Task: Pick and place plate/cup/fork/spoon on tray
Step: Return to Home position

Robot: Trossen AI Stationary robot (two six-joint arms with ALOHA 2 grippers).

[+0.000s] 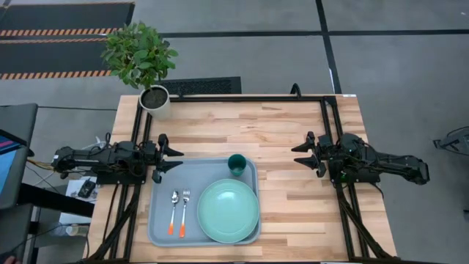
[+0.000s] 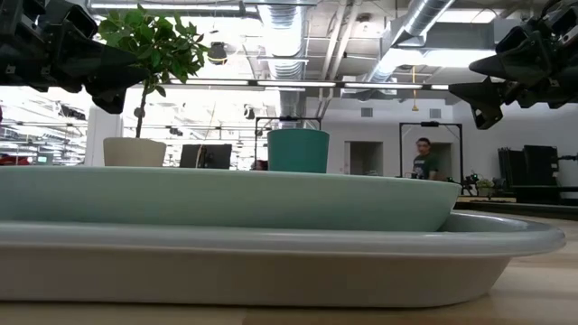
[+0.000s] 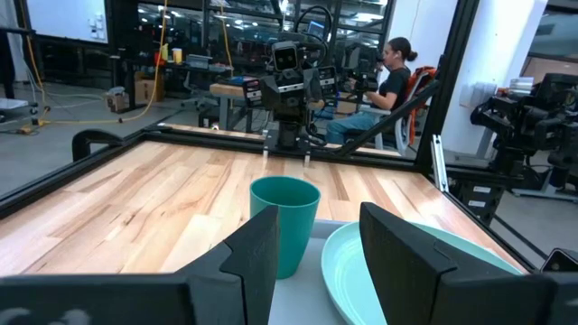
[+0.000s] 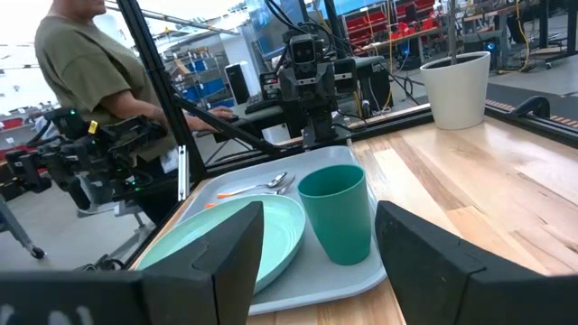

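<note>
The grey-blue tray (image 1: pixel 161 220) lies on the table's near left part. On it rest the mint-green plate (image 1: pixel 228 210) at its right, the teal cup (image 1: pixel 236 165) upright at its far right corner, and the spoon (image 1: pixel 174 211) and fork (image 1: pixel 184 211) side by side at its left, orange tips near. My left gripper (image 1: pixel 174 158) hovers open over the tray's far left edge. My right gripper (image 1: pixel 299 156) hovers open at the table's right, apart from the tray. The cup (image 3: pixel 284 223) and plate (image 3: pixel 397 271) show in the left wrist view, and the cup (image 4: pixel 336 215) in the right.
A white pot with a green plant (image 1: pixel 154 100) stands at the table's far left corner. Bare wood lies between the tray and my right gripper. A black frame (image 1: pixel 330 132) runs along the table's edges. People show in the room beyond.
</note>
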